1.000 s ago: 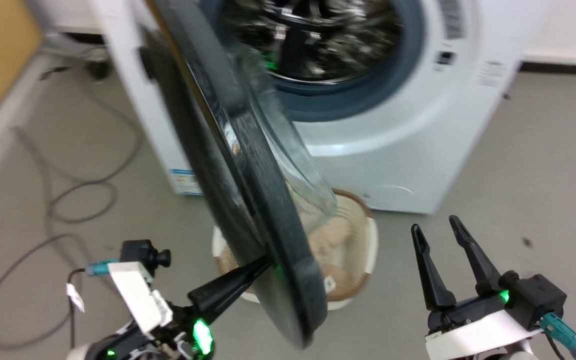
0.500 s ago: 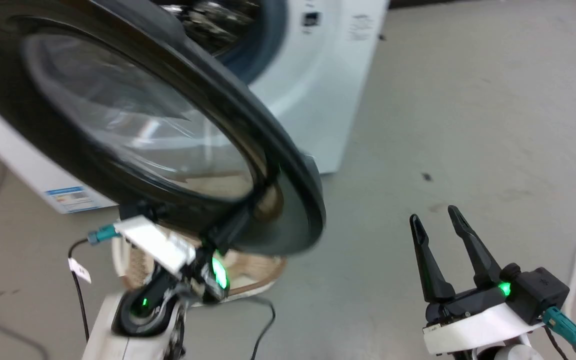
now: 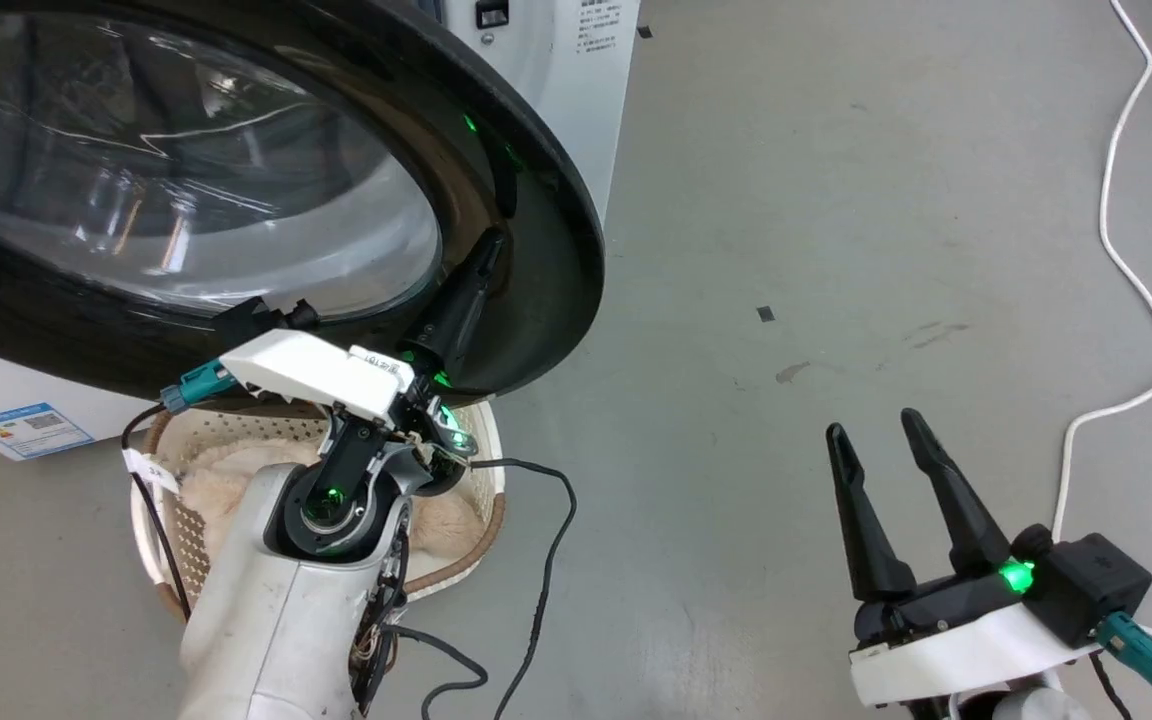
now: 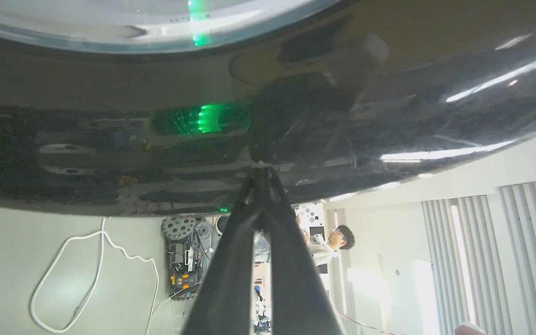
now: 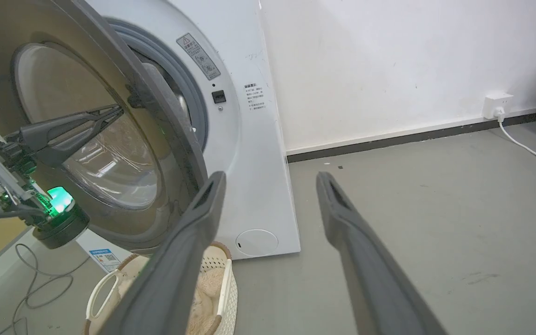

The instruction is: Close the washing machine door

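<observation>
Left gripper point(image 3: 492, 243) has swung the washing machine door point(image 3: 561, 200) closer.

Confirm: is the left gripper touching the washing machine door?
Touching. In the left wrist view, the left gripper, shut, meets its own reflection on the washing machine door, no gap.

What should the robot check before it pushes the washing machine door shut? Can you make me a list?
1. Is the left tool shut, with its tip pressed on the washing machine door? Ok.
2. Is the door fully closed against the washing machine? Not ok: the right wrist view shows a gap.
3. Is the right tool open, empty and away from the door? Ok.
4. Is the basket on the floor clear of the door's lower edge? Cannot tell.
5. Is nothing caught in the gap? Cannot tell: it is mostly hidden.
</observation>
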